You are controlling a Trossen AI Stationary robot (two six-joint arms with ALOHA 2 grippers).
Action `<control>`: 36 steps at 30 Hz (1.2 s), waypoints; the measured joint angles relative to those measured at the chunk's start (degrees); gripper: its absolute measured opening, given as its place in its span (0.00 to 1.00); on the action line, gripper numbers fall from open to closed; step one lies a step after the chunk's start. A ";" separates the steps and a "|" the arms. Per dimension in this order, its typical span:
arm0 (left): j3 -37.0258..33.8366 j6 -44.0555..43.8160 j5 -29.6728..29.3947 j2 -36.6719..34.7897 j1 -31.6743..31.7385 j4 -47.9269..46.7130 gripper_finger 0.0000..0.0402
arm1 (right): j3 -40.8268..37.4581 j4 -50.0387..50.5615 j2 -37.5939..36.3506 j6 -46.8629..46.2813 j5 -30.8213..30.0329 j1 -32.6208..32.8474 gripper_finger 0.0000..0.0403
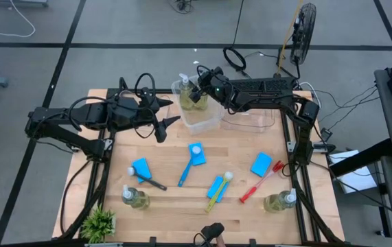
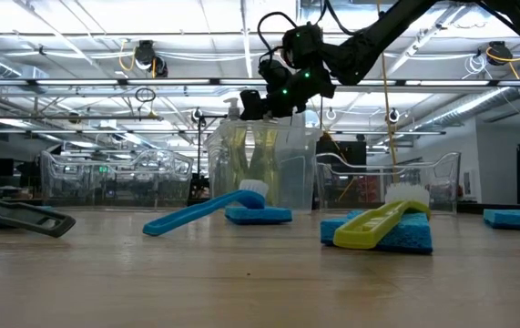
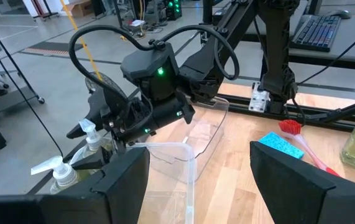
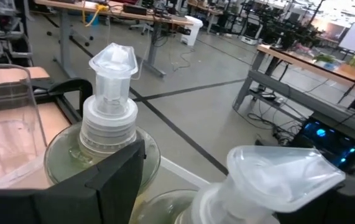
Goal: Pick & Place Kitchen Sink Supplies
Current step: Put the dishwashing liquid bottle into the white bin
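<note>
The right pincer (image 1: 197, 87) hangs wide above two soap bottles (image 1: 194, 98) standing in a clear bin (image 1: 206, 122) at the desk's (image 1: 182, 206) far edge. The left pincer (image 1: 169, 112) waits, wide, beside that bin. Sponges (image 1: 261, 165), brushes (image 1: 185, 171) and two more bottles (image 1: 135, 197) lie across the wooden desk; workbenches fill the room behind.

— What stands at the far side of the table (image 2: 241, 282)?

— A clear bin (image 2: 261, 173) with pump bottles (image 2: 241, 159) of yellowish soap inside, and a second clear bin (image 2: 396, 182) to its right. The right gripper (image 2: 258, 102) hangs just above the first bin, its arm (image 2: 378, 32) coming in from the upper right.

— Are its fingers spread?

— They look parted (dark against the ceiling lights, so only roughly).

— And nearer?

— A blue brush (image 2: 200, 210) lies with its head on a blue sponge (image 2: 258, 216). Right of it a yellow-green brush (image 2: 378, 223) rests across another blue sponge (image 2: 382, 232). A black brush (image 2: 23, 219) lies far left, a further sponge (image 2: 517, 218) at the right edge.
</note>
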State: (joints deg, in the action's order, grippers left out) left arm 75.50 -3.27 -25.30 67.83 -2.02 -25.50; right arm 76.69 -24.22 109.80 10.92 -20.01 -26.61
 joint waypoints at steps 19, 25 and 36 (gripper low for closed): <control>0.00 0.06 -0.06 0.02 -2.09 -0.02 0.68 | -0.07 1.40 0.11 -1.41 5.27 -1.29 0.73; 0.00 0.11 -0.04 0.02 -2.29 -0.02 0.68 | -0.09 2.64 0.17 -4.79 8.03 -1.73 0.73; 0.00 0.09 -0.04 0.02 -2.25 -0.09 0.68 | -0.13 3.17 -0.55 -6.90 -0.11 -1.36 0.73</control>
State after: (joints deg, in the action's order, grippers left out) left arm 75.50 -3.18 -25.34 67.85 -4.27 -25.59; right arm 76.55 -21.04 109.25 4.02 -20.12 -27.97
